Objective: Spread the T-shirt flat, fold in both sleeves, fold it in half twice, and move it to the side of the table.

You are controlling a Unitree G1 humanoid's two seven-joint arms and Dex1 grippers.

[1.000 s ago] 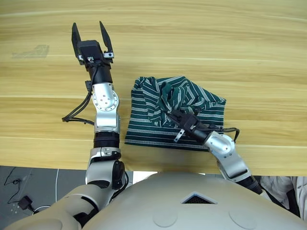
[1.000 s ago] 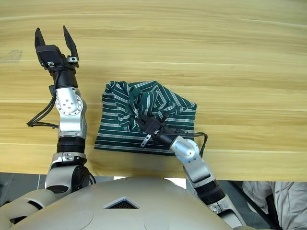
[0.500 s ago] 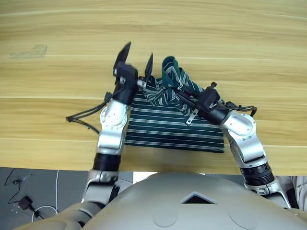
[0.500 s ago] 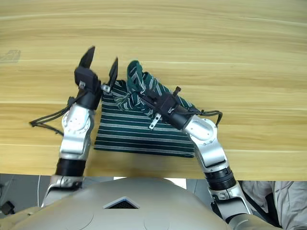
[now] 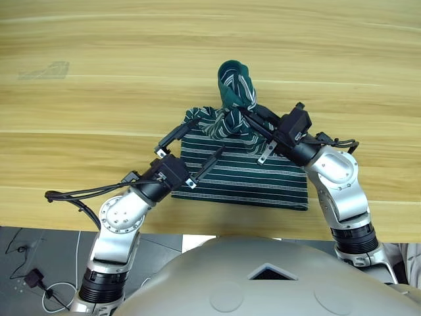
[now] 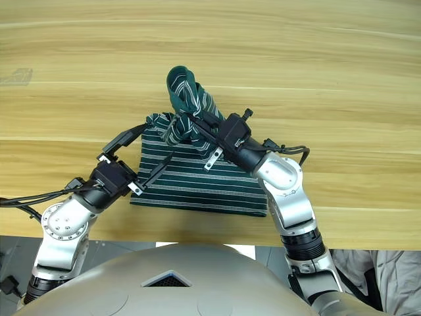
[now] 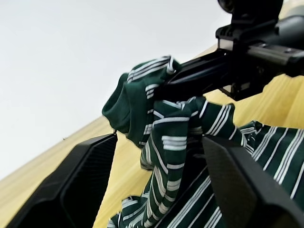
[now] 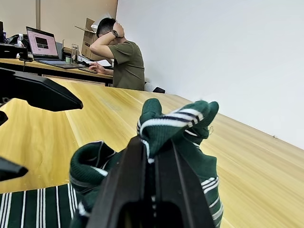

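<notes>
The green striped T-shirt (image 5: 243, 172) lies folded near the table's front edge. My right gripper (image 5: 245, 113) is shut on a bunch of its fabric (image 5: 234, 84), held up over the shirt's far edge; the right wrist view has the cloth (image 8: 178, 121) pinched between the shut fingers (image 8: 135, 190). My left gripper (image 5: 210, 135) stands open, well above the shirt's left part and pointing at the raised bunch. In the left wrist view the hanging cloth (image 7: 164, 128) shows between its two spread fingers (image 7: 85, 185), with the right gripper (image 7: 199, 78) above it.
The wooden table (image 5: 197, 39) stretches wide beyond the shirt and to both sides. A faint grey mark (image 5: 43, 70) sits at the far left. Black cables (image 5: 79, 195) trail from my left arm over the table's front edge (image 5: 52, 220).
My left gripper came back from the far left and swung over the shirt's left side, still open. My right gripper lifted the pinched fabric up and farther away.
</notes>
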